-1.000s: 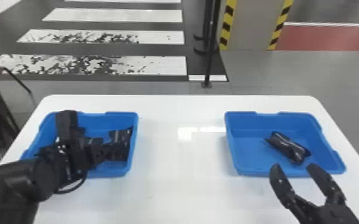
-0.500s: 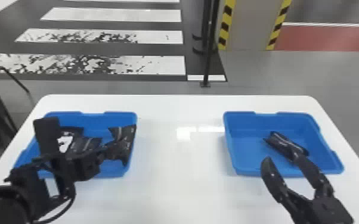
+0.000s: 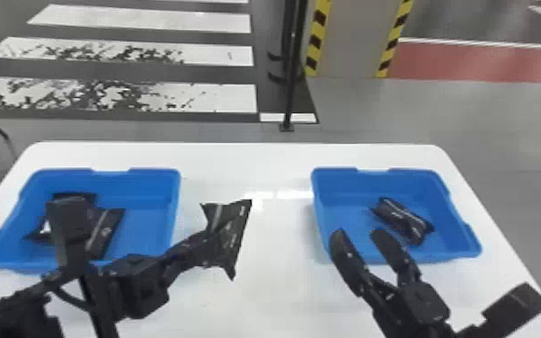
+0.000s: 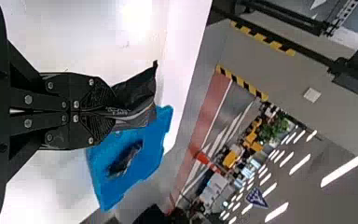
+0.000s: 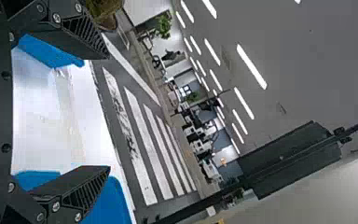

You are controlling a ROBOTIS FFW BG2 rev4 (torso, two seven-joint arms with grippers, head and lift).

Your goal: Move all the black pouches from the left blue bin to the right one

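Observation:
My left gripper [image 3: 209, 238] is over the table between the bins, shut on a black pouch [image 3: 231, 240]. In the left wrist view the left gripper [image 4: 106, 111] pinches that pouch [image 4: 137, 100] by one end. The left blue bin [image 3: 173, 193] holds a few black pouches [image 3: 105, 231], partly hidden behind my left arm. In the right blue bin [image 3: 350, 173] lies one black pouch [image 3: 402, 220]. My right gripper [image 3: 366, 236] stands open by the near edge of the right bin, nothing held; in the right wrist view the right gripper [image 5: 108, 112] has its fingers wide apart.
The white table [image 3: 256, 287] carries both bins, with bare surface between them. A thin black pole [image 3: 290, 90] stands on the floor beyond the table's far edge. The right gripper is close to the side of the right bin facing the robot.
The left gripper has lifted the pouch out of the left bin and carried it right, over the middle of the table. The right gripper has shifted left along the right bin's near side.

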